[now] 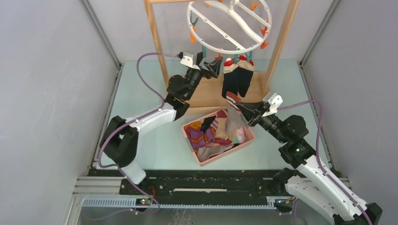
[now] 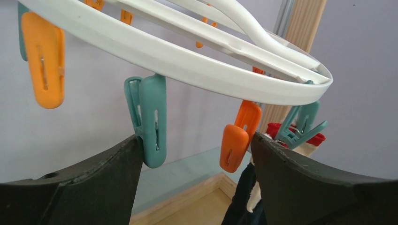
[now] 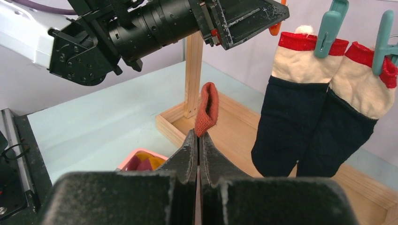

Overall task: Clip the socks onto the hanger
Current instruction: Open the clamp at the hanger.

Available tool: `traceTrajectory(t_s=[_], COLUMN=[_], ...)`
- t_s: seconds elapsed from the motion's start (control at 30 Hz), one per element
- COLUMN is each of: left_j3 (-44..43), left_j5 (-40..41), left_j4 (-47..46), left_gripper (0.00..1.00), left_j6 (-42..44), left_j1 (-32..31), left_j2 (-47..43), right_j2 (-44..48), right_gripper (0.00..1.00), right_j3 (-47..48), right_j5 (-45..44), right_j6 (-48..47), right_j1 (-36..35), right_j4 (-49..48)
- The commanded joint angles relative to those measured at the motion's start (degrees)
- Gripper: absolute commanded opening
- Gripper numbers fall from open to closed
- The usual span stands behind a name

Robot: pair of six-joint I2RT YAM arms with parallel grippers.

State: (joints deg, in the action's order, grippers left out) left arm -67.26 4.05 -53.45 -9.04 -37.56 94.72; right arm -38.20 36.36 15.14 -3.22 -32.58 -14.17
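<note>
Now the right claw point(image 3: 198, 137) is clenched on a red-cuffed grey sock point(image 3: 207, 108), held upright just below the hanger point(image 2: 187, 63); the nearer left claw point(image 2: 196, 143) gapes, released, around a teal clip point(image 2: 149, 119).

The left gripper point(image 1: 216, 66) and right gripper point(image 1: 233, 102) were matte black, on white-shelled arms point(image 1: 149, 118) with black joints and purple cables point(image 1: 140, 70).

White ring hanger point(image 1: 230, 50), upper centre, with orange and teal clips point(image 2: 149, 119); two navy socks point(image 1: 237, 79) hang clipped beneath; one red-cuffed grey sock point(image 3: 207, 110) held aloft; other socks point(image 1: 206, 133) heaped mid-frame.
</note>
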Motion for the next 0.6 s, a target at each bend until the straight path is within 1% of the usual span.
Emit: traceTrajectory(t_s=[0.0,0.13,0.33,0.57], left_j3=[-1.4,-2.2,-2.1,0.9], left_j5=[4.7,6.3,5.7,6.1], left_j4=[-1.3,-0.4,-0.5,-2.1], left_gripper=[0.87,0.85,0.83,0.82], left_j6=[0.5,0.5,0.2,-0.1], left_j1=[-0.9,-1.4,-2.3,-3.0], left_j2=[-2.0,-1.7,-1.8,-3.4], right_j2=[0.4,0.5,0.6,0.9], right_gripper=[0.00,0.00,0.00,0.00], right_j3=[0.1,0.1,0.1,0.1], right_j5=[0.4,0.4,0.6,0.6], right_j6=[1.2,1.1,1.2,1.1], right_j1=[0.6,0.7,0.8,0.9], right_j4=[-2.8,-2.8,-2.8,-2.5])
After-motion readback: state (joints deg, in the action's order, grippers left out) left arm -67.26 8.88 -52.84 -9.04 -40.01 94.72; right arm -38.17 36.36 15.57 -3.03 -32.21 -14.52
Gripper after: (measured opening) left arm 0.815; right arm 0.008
